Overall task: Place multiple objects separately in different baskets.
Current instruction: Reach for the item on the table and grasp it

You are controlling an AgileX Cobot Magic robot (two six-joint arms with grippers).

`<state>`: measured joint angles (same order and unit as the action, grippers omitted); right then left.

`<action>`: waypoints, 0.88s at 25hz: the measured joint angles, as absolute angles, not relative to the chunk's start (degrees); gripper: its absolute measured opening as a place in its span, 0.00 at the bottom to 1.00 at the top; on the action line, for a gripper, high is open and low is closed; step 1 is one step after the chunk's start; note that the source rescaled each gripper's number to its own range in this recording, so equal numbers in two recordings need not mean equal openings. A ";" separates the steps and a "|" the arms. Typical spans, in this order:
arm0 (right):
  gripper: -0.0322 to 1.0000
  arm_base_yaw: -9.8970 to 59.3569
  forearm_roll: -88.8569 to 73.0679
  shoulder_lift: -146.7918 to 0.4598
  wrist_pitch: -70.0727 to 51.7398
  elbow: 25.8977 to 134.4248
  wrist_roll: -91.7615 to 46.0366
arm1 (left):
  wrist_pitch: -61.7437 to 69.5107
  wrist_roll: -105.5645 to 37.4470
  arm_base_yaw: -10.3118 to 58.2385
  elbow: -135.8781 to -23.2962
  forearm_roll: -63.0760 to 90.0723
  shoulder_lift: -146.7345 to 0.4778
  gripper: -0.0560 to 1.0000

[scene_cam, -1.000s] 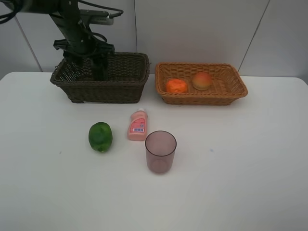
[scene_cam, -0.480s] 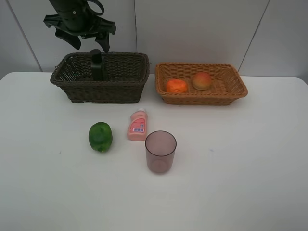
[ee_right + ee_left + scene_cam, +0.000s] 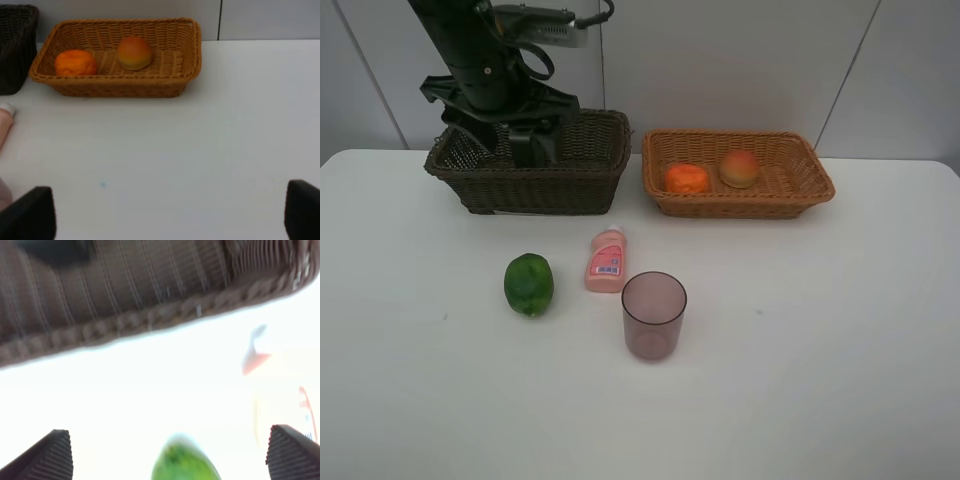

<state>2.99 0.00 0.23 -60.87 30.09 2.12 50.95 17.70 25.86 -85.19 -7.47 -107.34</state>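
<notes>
So here's what we're looking at: the left arm (image 3: 485,70) is hanging over the dark basket (image 3: 535,185) at the back left of the surface (image 3: 820,360). The left jaws are standing wide apart and we're not seeing anything between them. In the left wrist view they're framing bare surface, with the fruit just peeking in low between the tips, and that view is pretty blurry.

The pump bottle (image 3: 527,150) is sitting upright inside the dark basket, partly hidden by the arm, so we're only catching its dark shape.

The tan basket (image 3: 740,207) is sitting just beside the dark one, on its right. It's holding the tangerine (image 3: 686,178) and the peach (image 3: 739,168), which are lying near each other but not touching.

Three things are sitting out on the surface in front of the baskets. The green fruit (image 3: 528,284) is lying farthest left. The pink bottle (image 3: 606,261) is lying flat next to it with its cap pointing toward the baskets. The cup (image 3: 654,315) is standing upright just in front of the bottle and a bit to the right, mouth up.

The right jaws are also spread wide and empty, hovering over bare surface on the right side and facing the tan basket.
</notes>
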 joint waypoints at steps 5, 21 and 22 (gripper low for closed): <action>0.97 2.99 0.00 0.23 -60.87 30.09 2.12 | 51.82 25.31 26.87 -81.18 -8.39 -107.34 1.00; 0.97 2.99 0.00 0.23 -60.87 30.09 2.12 | 42.31 33.94 34.65 -70.35 -7.78 -107.34 1.00; 0.97 2.99 0.00 0.23 -60.87 30.09 2.12 | 41.46 34.45 34.88 -70.35 -7.06 -107.40 1.00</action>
